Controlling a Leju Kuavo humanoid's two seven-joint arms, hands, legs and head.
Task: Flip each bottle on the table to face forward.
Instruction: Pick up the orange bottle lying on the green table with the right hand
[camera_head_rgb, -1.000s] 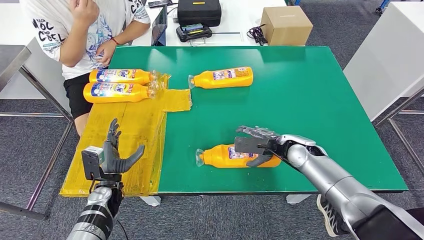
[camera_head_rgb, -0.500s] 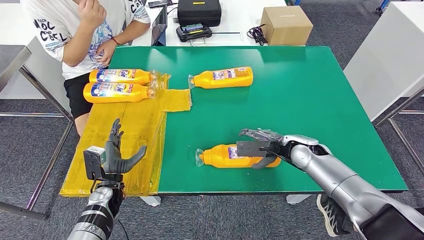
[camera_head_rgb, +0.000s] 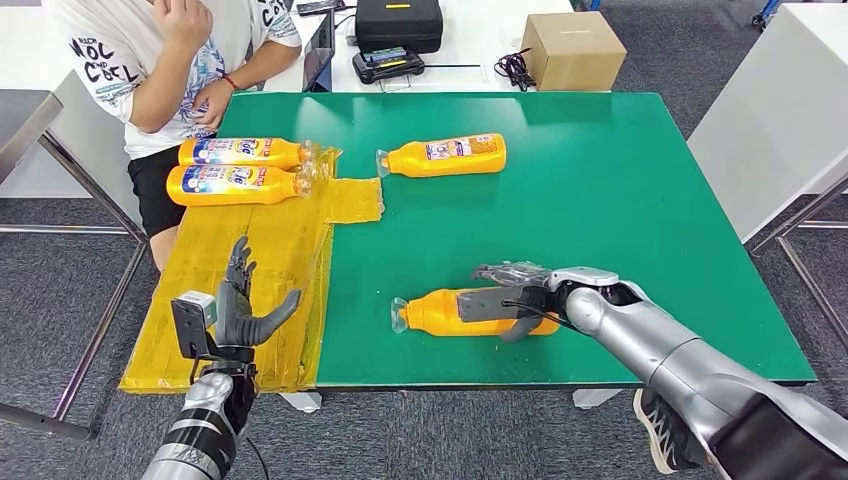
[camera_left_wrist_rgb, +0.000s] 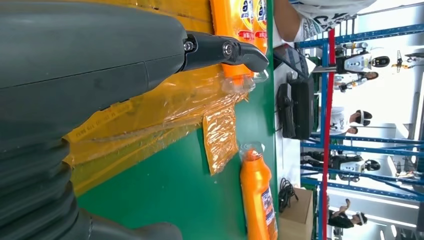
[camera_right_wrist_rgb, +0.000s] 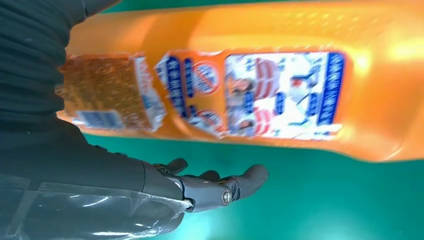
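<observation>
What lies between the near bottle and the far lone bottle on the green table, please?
Nothing: the head view shows bare green table between the near bottle and the far bottle.

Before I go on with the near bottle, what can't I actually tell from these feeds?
- Head view: the right hand covers the near orange plastic bottle, hiding its label and any finger contact.
- Right wrist view: that bottle's label is blurred, print unreadable; cap cut off by the edge.
- Left wrist view: the open left hand hides much of the yellow taped sheet and parts of the two side-by-side orange bottles.
</observation>
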